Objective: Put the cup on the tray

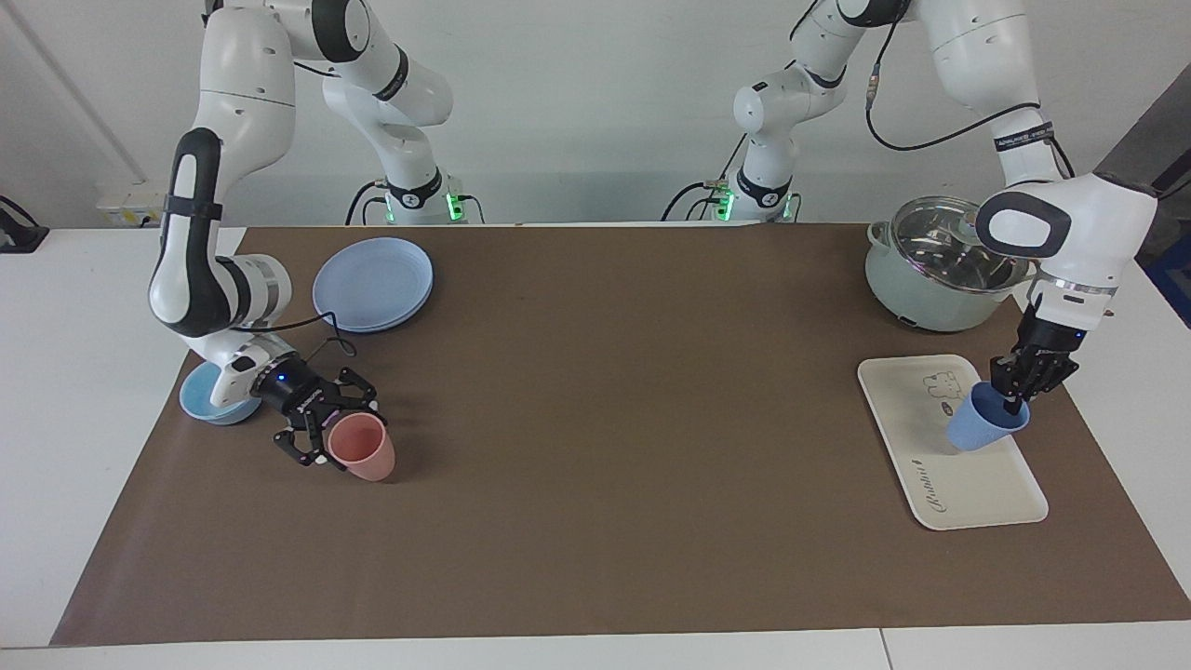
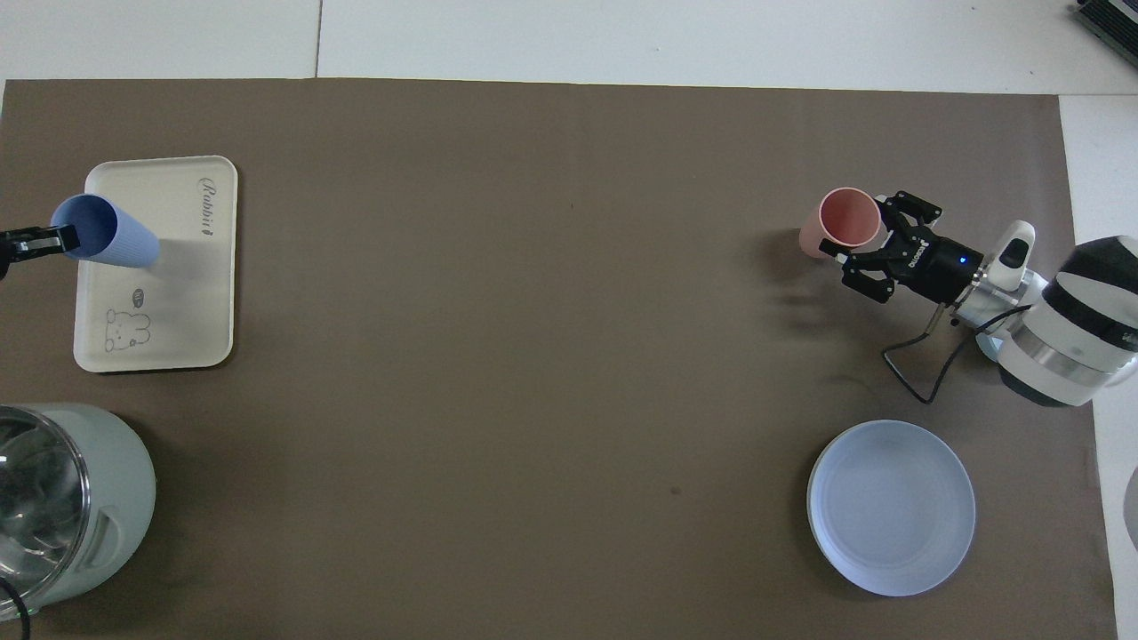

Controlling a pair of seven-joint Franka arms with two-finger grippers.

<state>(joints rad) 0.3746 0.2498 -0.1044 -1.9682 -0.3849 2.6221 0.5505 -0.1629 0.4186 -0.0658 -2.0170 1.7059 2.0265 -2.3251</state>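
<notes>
The periwinkle-blue cup [image 1: 984, 423] hangs tilted over the cream tray [image 1: 977, 484], its base low over the tray's middle. I cannot tell whether the base touches the tray. My left gripper [image 1: 1014, 398] is shut on the cup's rim, at the tray's edge toward the left arm's end. In the overhead view the cup [image 2: 107, 236] lies across the tray [image 2: 178, 302] with the left gripper [image 2: 53, 238] at its mouth. My right gripper [image 1: 321, 423] is closed around a pink cup, low at the right arm's end.
A pale-green pot [image 1: 930, 298] with a steel inside stands nearer to the robots than the tray. A round blue plate [image 1: 372, 284] lies near the right arm's base. A light-blue bowl [image 1: 200, 400] sits under the right arm's wrist. A brown mat [image 1: 595, 419] covers the table.
</notes>
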